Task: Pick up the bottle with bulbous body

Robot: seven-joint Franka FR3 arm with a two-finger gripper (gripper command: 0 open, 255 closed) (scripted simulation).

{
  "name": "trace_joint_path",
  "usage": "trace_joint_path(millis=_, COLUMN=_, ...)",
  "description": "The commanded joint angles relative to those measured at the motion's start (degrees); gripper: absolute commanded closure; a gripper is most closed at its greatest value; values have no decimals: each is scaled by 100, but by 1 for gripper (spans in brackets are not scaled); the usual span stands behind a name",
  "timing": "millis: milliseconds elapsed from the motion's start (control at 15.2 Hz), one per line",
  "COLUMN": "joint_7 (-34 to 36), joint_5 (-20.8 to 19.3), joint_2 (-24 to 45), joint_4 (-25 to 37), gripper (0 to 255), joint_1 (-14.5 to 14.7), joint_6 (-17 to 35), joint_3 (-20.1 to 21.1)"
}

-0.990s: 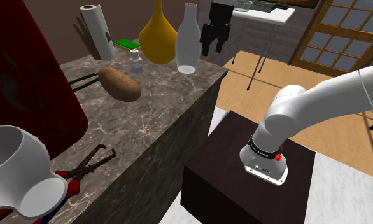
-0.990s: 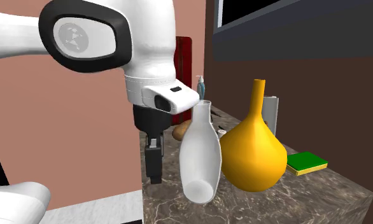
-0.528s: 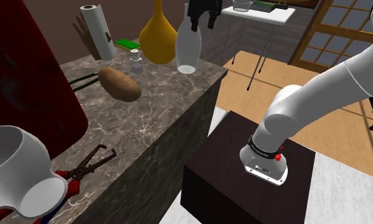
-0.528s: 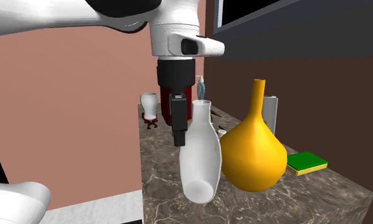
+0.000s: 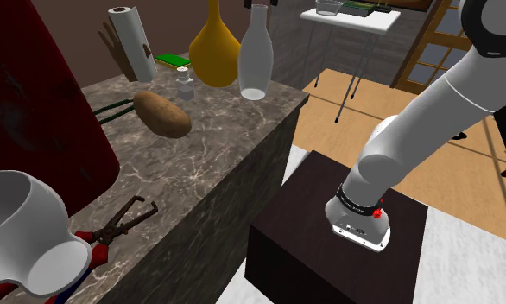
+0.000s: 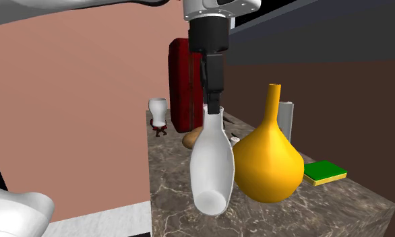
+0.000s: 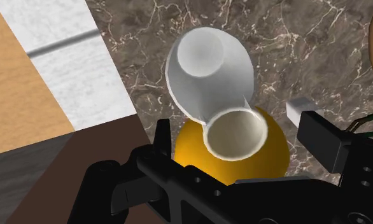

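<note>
two bottles stand just beside each other at the far end of the counter. one is a yellow bottle with a round, fat belly and a long thin neck. the other is a white bottle with a slimmer body, on the yellow one's right in the shoulder view. the white one fits the task best, i judge. the gripper hangs over the white bottle's mouth. in the wrist view its jaws stand wide apart with that open mouth between them, touching nothing.

to do the step well, the hand should drop straight to the white bottle's neck. the fingers should line up on either side of the neck and close only once both pads are below the lip. the belly looks too wide for these jaws, so the neck is the likely place to hold. a grip set too high may tip so tall a bottle, so lower on the neck seems safer.

room is tight. a finger coming down between the bottles could knock the yellow one, and the white one stands near the counter's corner, with a drop to the floor on the shoulder view's right. a small jar and a potato lie nearer on the shoulder view's left, apart from the neck. above the bottles the air is open, so a straight lift looks like the clean way out.
</note>
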Motion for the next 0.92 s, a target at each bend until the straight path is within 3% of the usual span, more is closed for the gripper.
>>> trace_joint_path(millis=0, joint_7=24, joint_5=-13, joint_2=6, joint_4=-55, gripper=0, joint_1=1, joint_6=64, joint_3=13)
trace_joint_path(millis=330, joint_7=21, joint_5=-2, joint_2=-233, joint_4=-753, gripper=0, joint_1=4, joint_6=525, joint_3=8)
trace_joint_path(millis=462, joint_7=21, joint_5=-2, joint_2=-233, joint_4=-754, gripper=0, joint_1=4, joint_6=525, joint_3=8)
trace_joint_path(millis=528, joint_7=23, joint_5=-2, joint_2=-239, joint_4=-754, gripper=255, joint_1=5, joint_6=520, joint_3=9)
trace_joint_path(millis=858, joint_7=23, joint_5=-1, joint_2=-242, joint_4=-754, gripper=255, joint_1=5, joint_6=516, joint_3=9)
